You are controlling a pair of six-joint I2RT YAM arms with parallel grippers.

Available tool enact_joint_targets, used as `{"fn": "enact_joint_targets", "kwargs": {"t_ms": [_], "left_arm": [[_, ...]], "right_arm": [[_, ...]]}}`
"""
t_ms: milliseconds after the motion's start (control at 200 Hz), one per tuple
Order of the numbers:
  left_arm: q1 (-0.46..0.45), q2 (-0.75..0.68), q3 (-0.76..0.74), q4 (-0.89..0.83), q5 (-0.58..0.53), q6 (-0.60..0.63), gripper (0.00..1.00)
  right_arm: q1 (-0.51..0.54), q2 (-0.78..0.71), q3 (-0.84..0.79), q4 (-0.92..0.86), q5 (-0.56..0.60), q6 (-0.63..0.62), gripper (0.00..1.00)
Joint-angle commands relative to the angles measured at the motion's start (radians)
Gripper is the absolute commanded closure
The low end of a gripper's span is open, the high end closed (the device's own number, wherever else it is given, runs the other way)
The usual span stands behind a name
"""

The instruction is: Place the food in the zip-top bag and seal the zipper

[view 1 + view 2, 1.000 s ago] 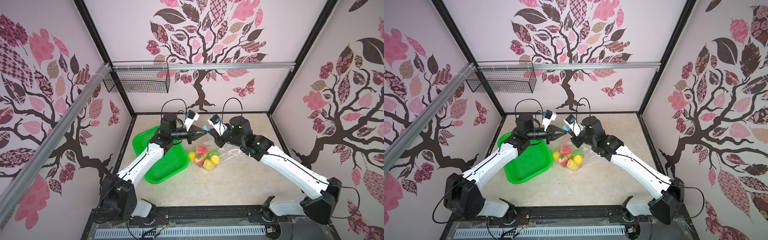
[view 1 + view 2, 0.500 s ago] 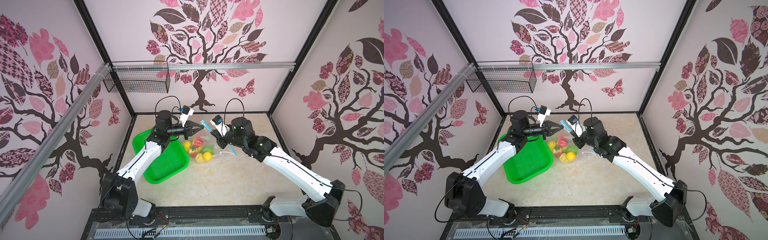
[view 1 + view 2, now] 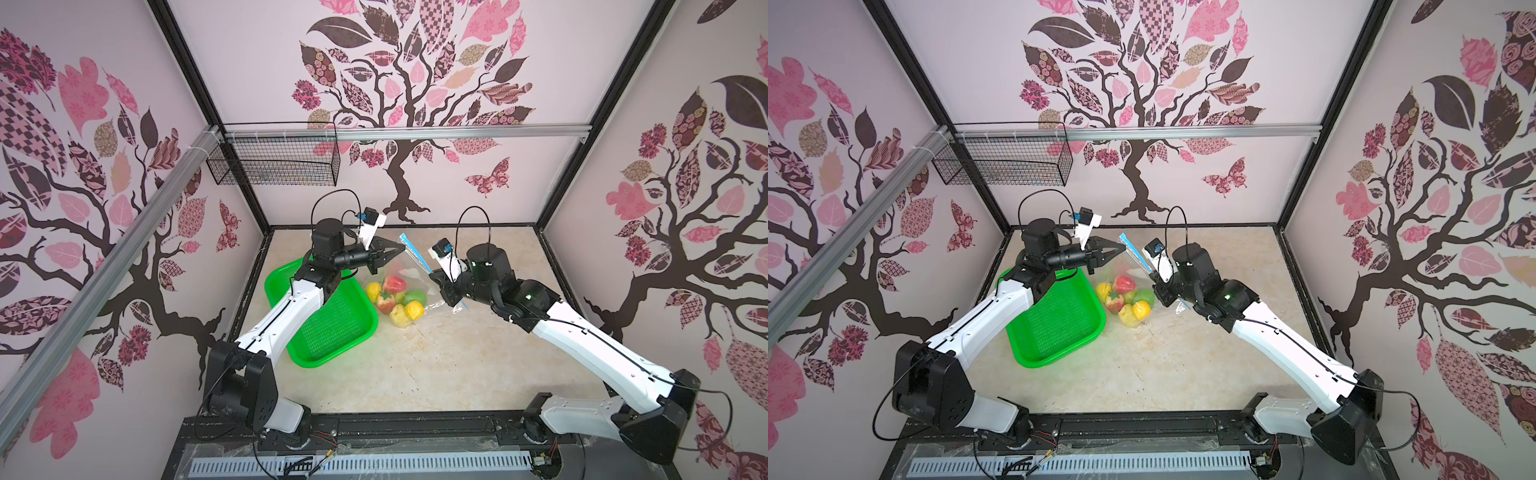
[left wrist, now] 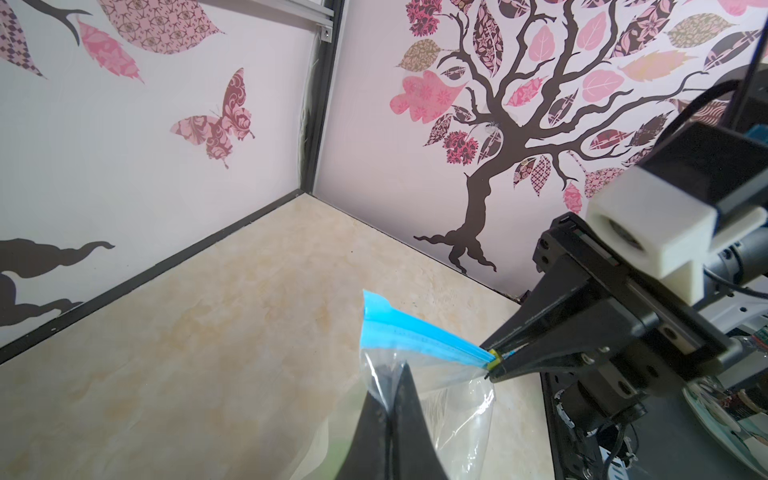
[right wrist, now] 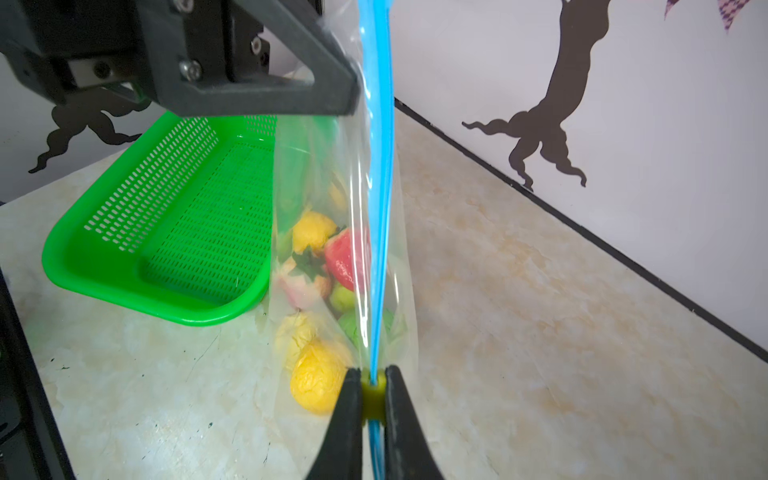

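The food (image 5: 345, 257) lay inside the bag (image 5: 307, 166). The left gripper (image 4: 392, 374) pinched the bag's top and the right gripper (image 5: 372, 374) pinched the slider (image 5: 372, 392). The zipper (image 5: 380, 166) looked perhaps not fully sealed.

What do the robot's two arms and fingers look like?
The left arm and right arm match: white shells on the links, black joints and bases. Each ends in two black, pointed, triangular fingers. A white camera block with a blue part sits at each wrist, under a loop of thin black cable. A small green light shows on the right arm.
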Motion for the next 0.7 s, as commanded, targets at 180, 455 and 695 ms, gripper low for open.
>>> {"fn": "enact_joint_targets", "kwargs": {"t_ms": [180,455,695], "left_arm": [[0.029,0.015,0.076,0.006,-0.082,0.015,1.00],[0.029,0.018,0.093,-0.026,-0.108,0.013,1.00],[0.030,0.022,0.094,-0.029,-0.113,0.006,1.00]], "right_arm": [[-0.006,-0.089,-0.101,-0.156,0.033,0.105,0.96],[-0.007,-0.162,-0.178,-0.227,0.065,0.179,0.95],[-0.007,-0.185,-0.206,-0.301,0.077,0.219,0.95]]}}
